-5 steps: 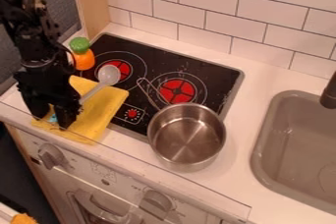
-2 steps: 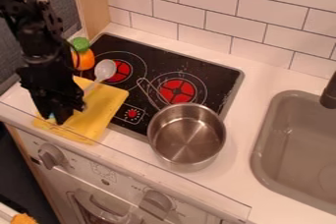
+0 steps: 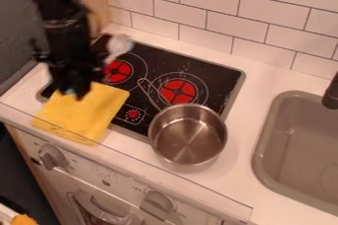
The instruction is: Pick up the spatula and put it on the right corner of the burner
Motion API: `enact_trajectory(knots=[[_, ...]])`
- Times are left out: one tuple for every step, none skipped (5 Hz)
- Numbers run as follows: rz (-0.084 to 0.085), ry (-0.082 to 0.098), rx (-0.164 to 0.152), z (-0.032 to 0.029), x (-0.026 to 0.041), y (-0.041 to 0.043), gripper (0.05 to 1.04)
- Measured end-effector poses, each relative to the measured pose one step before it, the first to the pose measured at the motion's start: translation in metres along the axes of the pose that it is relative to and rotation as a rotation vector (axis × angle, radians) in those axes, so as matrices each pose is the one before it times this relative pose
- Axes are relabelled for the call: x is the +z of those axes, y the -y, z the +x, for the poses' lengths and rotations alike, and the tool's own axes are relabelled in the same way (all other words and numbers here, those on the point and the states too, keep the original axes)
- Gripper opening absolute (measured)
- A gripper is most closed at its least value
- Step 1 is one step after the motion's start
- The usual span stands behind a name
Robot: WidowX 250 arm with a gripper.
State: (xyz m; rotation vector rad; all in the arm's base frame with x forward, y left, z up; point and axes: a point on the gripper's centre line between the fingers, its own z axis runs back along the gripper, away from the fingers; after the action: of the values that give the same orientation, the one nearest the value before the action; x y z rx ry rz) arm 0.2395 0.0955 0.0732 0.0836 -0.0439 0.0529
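The gripper [image 3: 78,93] is clamped on the spatula [image 3: 119,46], which points head-first toward 1 o'clock, near the yellow cloth's [image 3: 89,113] 11 o'clock edge; 1 steel pot [image 3: 188,137] sits at the stovetop's [image 3: 214,73] 5 o'clock

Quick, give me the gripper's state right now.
Gripper: closed, holding the spatula.
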Motion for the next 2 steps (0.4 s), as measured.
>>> enact_trajectory(knots=[[-0.0082,0.0138,-0.0338,0.03504,0.01108,0.04723,0.31],[-0.0008,-0.0086,0.0263,0.02612,-0.00372,0.02453,0.31]])
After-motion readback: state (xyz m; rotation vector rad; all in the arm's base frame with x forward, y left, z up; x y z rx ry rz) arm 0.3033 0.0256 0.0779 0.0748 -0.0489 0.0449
